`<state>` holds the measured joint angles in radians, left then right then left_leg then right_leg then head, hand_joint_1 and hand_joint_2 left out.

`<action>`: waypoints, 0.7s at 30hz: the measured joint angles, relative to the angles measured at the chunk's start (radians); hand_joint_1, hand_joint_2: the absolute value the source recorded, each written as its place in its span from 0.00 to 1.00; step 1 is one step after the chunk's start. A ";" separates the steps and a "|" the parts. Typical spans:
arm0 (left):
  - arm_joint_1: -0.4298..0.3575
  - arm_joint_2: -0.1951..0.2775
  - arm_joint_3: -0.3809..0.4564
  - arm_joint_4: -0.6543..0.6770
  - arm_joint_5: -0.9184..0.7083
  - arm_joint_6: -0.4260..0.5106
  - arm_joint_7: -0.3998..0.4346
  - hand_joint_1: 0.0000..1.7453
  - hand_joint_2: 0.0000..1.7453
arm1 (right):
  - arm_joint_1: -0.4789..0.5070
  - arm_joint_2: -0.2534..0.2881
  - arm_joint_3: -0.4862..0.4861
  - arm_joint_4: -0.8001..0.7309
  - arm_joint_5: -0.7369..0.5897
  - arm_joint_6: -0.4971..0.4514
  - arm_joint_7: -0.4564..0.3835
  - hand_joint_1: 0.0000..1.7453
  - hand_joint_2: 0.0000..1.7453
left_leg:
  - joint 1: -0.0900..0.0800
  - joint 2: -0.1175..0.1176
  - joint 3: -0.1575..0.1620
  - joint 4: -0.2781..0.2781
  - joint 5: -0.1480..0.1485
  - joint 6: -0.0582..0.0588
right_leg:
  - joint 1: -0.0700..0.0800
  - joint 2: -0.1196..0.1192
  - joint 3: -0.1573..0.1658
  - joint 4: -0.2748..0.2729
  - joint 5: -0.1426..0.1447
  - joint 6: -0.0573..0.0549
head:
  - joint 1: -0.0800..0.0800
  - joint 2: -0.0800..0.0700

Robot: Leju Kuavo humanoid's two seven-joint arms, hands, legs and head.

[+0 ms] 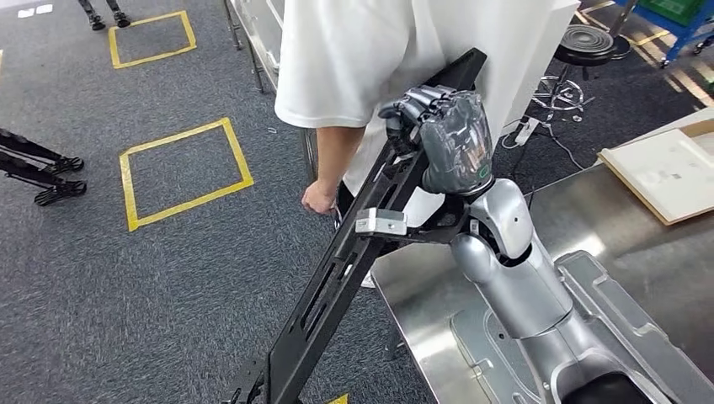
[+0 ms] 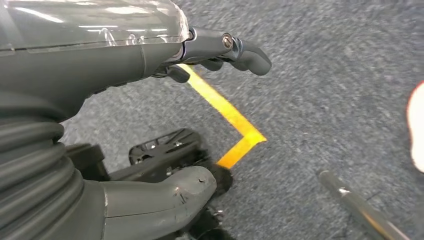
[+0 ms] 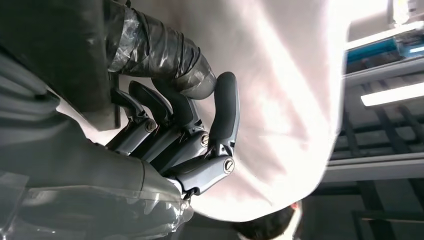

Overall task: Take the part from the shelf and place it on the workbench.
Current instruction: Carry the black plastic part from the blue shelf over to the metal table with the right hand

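Note:
The part [image 1: 337,269] is a long black openwork frame. It slants from the lower left over the carpet up to my right hand [image 1: 450,135], which grips its upper stretch beside the steel workbench [image 1: 581,215]. In the right wrist view my right hand's fingers [image 3: 175,135] curl round the dark part [image 3: 60,55]. My left hand [image 2: 150,60] hangs over the carpet with its fingers stretched out and apart from the thumb [image 2: 165,192]. Something black shows close by that thumb; I cannot tell what it is, or whether the part and the thumb touch.
A person in a white shirt [image 1: 379,50] stands right behind the part, one hand [image 1: 318,198] hanging near it. A grey moulded tray [image 1: 606,286] and a flat beige board [image 1: 665,172] lie on the workbench. Yellow floor squares [image 1: 185,172], a black stand's feet [image 1: 42,168] and a stool [image 1: 587,42] are around.

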<state>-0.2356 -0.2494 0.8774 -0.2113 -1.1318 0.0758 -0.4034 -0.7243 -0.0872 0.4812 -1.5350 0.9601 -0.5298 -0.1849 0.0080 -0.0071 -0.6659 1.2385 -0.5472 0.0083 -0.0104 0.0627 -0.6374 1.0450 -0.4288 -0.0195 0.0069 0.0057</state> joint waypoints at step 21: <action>0.005 -0.024 0.002 0.000 0.031 0.008 -0.007 0.00 1.00 | -0.113 -0.249 -0.199 0.017 -0.080 0.060 0.019 1.00 1.00 | -0.028 0.150 0.067 -0.203 0.086 0.041 | 0.027 -0.117 0.021 -0.016 -0.016 0.018 | 0.003 0.000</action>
<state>-0.2304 -0.2737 0.8789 -0.2110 -1.1004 0.0841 -0.4101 -0.8373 -0.3366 0.2827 -1.5180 0.8801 -0.4701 -0.1663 -0.0205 0.1431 -0.5990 1.0358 -0.4612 0.0495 0.0165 -0.0542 -0.6163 1.0288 -0.4449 -0.0012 0.0102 0.0057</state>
